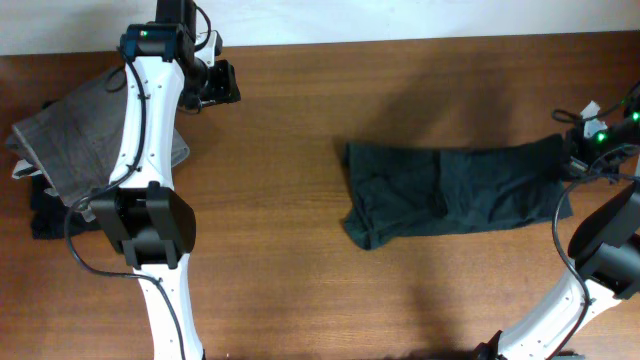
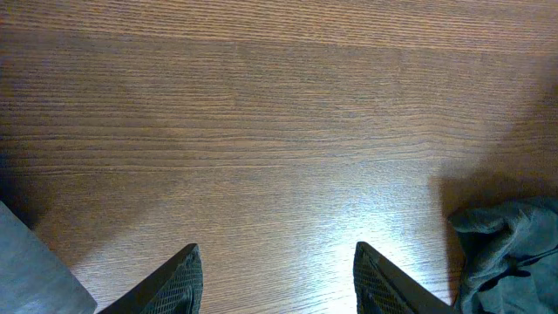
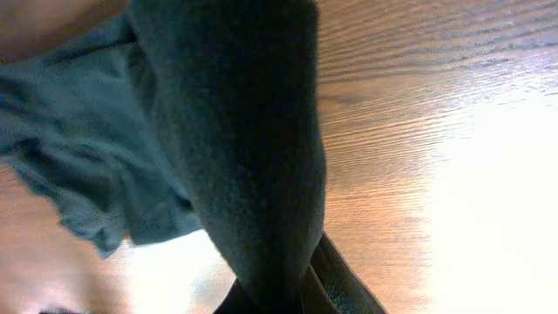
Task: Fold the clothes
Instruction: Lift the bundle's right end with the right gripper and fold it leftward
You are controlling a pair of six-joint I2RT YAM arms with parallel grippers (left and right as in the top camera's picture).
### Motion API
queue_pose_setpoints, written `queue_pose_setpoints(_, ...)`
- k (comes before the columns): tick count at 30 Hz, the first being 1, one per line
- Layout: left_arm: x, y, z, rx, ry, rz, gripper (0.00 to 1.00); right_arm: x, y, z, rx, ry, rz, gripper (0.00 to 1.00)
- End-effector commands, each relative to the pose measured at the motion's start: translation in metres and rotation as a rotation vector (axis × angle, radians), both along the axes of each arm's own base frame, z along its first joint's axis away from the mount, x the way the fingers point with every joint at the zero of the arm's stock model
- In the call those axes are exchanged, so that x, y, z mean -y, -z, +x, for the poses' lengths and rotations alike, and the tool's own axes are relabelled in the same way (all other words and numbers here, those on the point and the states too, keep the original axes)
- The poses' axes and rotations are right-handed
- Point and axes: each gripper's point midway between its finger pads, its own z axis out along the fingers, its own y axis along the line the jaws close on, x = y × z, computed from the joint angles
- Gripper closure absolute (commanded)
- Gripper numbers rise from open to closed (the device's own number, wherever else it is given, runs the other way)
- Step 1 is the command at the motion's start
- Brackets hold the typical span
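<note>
Pinching the shirt by its edge, the right fingers clamp cloth trailing leftward from them, elbow bent. The left fingers are part open, angled down over the desk, shirt to their right.

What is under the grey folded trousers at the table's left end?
A black folded garment shows beneath the grey trousers, sticking out past one edge. How far it runs under them is covered, and the left arm hides part of the trousers too.
</note>
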Motion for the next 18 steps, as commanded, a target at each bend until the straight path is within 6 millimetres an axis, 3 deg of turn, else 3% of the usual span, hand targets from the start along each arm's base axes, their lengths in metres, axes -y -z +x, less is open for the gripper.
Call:
queue_pose_setpoints(1,-0.001,-0.011,0.002,0.031,0.007,0.001,0.44,-0.023,-0.028,0.019,0.088,-0.044,0.031,0.96)
queue_pose_setpoints(7,-0.001,-0.011,0.002,0.03,0.007,0.001,0.44,-0.083,-0.057,0.042,0.16,-0.153,0.118,0.96)
queue_pose_setpoints(18,-0.001,-0.01,0.002,0.03,0.007,0.002,0.44,-0.197,-0.057,0.046,0.117,-0.41,0.141,0.96)
